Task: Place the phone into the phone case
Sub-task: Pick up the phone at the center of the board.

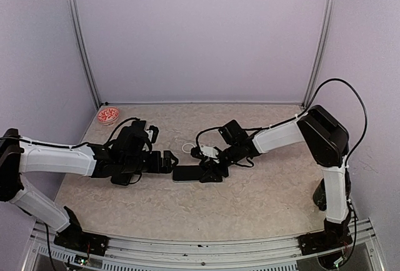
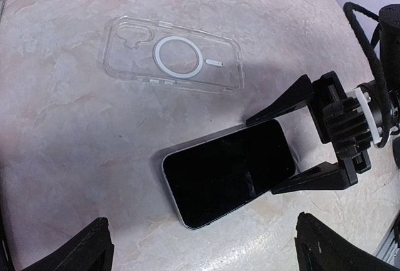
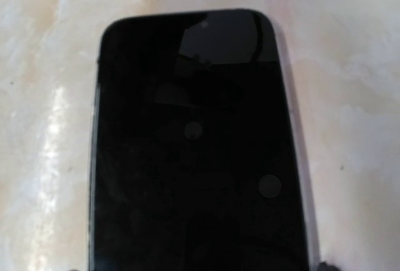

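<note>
Mottled beige stone-look tabletop point(image 1: 250, 202) carried a black glass-fronted smartphone point(image 2: 228, 171) lying screen up at the frame's centre, no writing legible on it. Its right end sat between the black fingers of the right gripper point(image 2: 289, 140), parted either side; whether they touched it was unclear. Upper left lay the clear plastic phone case point(image 2: 174, 55) with a white ring. Lower down, the left gripper point(image 2: 203, 249) gaped wide, empty.

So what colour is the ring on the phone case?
White, on the clear phone case; best seen in the left wrist view.

phone point(image 2: 228, 174): glossy black glass | phone case point(image 2: 173, 55): clear plastic | table point(image 2: 75, 146): marbled, smooth
</note>
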You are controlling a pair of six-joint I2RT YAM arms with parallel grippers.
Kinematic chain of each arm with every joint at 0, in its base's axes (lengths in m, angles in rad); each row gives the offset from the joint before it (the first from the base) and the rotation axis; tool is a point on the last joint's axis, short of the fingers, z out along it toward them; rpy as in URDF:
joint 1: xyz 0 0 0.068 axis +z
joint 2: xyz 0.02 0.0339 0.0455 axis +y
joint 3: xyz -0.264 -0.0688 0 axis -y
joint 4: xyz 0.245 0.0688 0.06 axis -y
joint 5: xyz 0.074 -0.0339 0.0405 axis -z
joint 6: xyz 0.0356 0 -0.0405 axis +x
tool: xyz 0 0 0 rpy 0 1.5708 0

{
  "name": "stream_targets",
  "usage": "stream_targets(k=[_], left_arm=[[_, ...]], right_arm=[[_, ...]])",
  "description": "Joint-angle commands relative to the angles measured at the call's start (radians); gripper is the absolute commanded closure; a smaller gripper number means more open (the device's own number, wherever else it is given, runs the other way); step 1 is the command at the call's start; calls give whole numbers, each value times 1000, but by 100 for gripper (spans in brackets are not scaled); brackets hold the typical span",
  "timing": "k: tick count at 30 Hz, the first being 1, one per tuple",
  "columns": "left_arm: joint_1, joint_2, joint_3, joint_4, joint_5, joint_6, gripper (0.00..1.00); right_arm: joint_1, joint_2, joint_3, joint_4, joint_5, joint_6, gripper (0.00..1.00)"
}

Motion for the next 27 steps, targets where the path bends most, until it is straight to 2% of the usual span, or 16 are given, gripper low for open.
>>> stream_targets(k=[1,17,27], left_arm=[[-6,-20,-19,33,-11,-9,1],[1,-32,-66,99,5,-30,1],[17,-22,-97,180,83,-51,1]], right_arm=[[14,14,-41,-22,56,10,37],[39,-145,-158,130,26,53,42],[65,-251,-250,240,15,92,43]])
